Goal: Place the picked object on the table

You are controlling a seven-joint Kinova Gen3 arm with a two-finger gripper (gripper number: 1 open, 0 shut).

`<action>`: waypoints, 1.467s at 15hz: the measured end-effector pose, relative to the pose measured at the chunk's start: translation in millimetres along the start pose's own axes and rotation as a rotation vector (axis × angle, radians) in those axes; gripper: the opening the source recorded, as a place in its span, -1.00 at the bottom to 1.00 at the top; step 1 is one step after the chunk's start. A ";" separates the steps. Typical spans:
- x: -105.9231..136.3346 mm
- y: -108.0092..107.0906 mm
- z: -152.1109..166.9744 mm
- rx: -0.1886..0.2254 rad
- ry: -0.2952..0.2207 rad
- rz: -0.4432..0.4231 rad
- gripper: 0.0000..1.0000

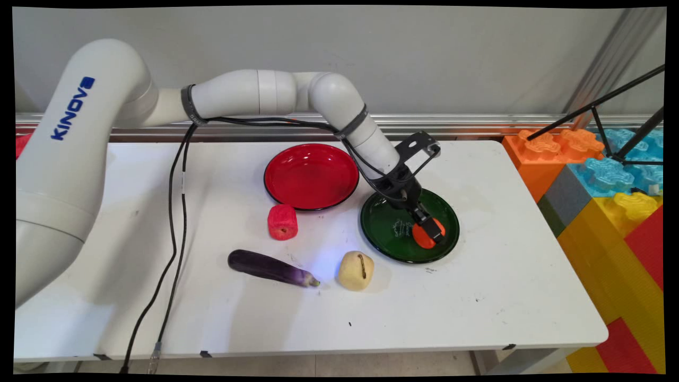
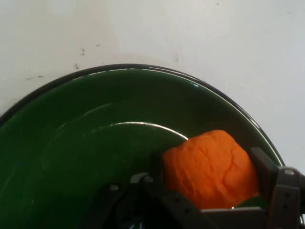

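Observation:
My gripper (image 1: 431,231) reaches down into the green plate (image 1: 383,233) and is shut on an orange fruit-like lump (image 1: 420,237) that rests on the plate's right half. In the hand view the orange lump (image 2: 209,164) sits between my two fingers (image 2: 263,164), both pressed against its sides, with the green plate (image 2: 86,143) beneath it and white table beyond the rim.
A red plate (image 1: 311,176) lies just left of the green one. In front of it sit a red fruit piece (image 1: 282,222), a purple eggplant (image 1: 270,268) and a pale yellow fruit (image 1: 355,270). Big coloured building blocks (image 1: 610,180) and black tripod legs (image 1: 610,101) stand at the right.

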 end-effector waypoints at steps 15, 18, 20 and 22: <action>-36.8 10.5 -100.7 -0.123 0.122 0.042 -1.00; -62.0 15.8 -133.8 -0.176 0.139 0.068 -1.00; -76.4 18.3 -150.0 -0.201 0.143 0.078 -1.00; -95.7 21.4 -169.5 -0.234 0.143 0.090 -1.00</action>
